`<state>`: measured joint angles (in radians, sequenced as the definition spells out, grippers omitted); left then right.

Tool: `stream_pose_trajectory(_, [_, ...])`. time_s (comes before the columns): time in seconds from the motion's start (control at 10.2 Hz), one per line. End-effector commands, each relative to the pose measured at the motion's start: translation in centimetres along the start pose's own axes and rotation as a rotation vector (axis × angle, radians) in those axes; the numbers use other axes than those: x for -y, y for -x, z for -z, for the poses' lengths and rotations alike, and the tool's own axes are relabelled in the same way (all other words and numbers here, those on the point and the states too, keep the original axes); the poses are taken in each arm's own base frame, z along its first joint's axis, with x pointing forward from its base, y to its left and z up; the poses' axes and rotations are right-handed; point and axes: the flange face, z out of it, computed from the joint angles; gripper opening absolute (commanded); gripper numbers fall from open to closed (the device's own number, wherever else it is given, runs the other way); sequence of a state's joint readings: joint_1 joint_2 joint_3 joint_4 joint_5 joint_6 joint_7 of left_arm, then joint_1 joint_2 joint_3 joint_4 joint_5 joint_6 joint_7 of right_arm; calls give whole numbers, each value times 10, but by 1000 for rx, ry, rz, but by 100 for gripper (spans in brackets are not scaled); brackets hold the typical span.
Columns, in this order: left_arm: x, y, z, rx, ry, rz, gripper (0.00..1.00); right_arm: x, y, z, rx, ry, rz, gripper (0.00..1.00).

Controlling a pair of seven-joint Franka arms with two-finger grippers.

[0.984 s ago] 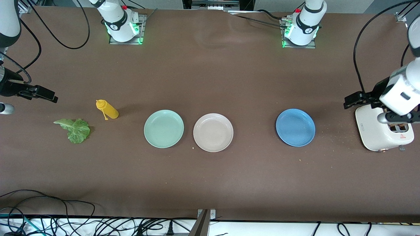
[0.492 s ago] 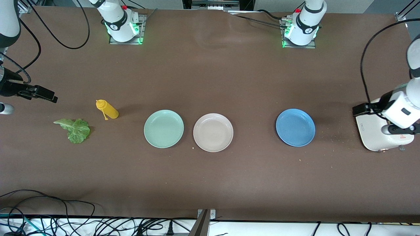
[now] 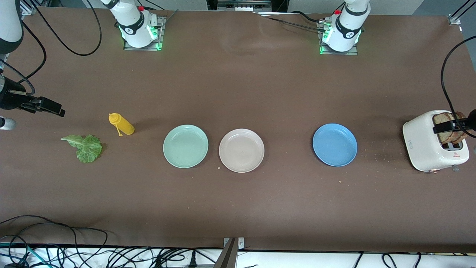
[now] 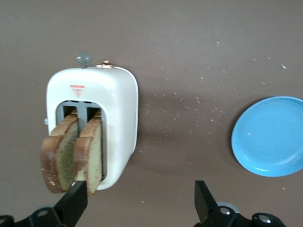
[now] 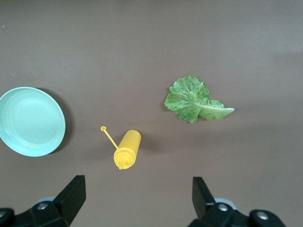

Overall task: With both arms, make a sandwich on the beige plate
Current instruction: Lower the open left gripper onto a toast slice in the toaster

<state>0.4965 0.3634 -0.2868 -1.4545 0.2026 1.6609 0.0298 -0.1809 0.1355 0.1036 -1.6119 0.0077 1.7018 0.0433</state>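
Brown wholemeal bread slices (image 4: 71, 156) stand in the white toaster (image 4: 120, 118) at the left arm's end; the front view and the left wrist view show us both, under the left gripper (image 4: 139, 203), fingers apart. From the front we see the round beige plate (image 3: 241, 150) bare, mid-table between mint-green plate (image 3: 185, 146) and blue plate (image 3: 334, 144). Over the yellow squeeze bottle (image 5: 127, 149) and crinkly green lettuce leaf (image 5: 193, 100), the right gripper (image 5: 137, 201) hangs, fingers apart.

Left arm's tool (image 4: 137, 208) now lowered over the toaster (image 3: 427, 139), its two bread slices (image 3: 448, 126) partly uncovered.

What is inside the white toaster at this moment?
Two brown bread slices stand in the toaster, one in each slot, their upper parts sticking out. Their lower parts are hidden within the slots, so what lies beneath them cannot be seen.
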Motion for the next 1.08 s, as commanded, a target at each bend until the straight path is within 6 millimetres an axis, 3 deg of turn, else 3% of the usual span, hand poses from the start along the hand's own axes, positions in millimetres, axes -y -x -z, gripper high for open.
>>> stream_pose_trajectory(0.0, [36,-8,-16,-23,-10,23,100,-1,3,2,5,11,-4,100])
stream_pose_trajectory(0.59, [50,-4,-53,-8,3,42,100,-1,3,3,2,11,-7,100])
stream_pose_trajectory(0.98, [50,11,-61,-9,-5,45,100,-1,3,3,1,11,-7,100])
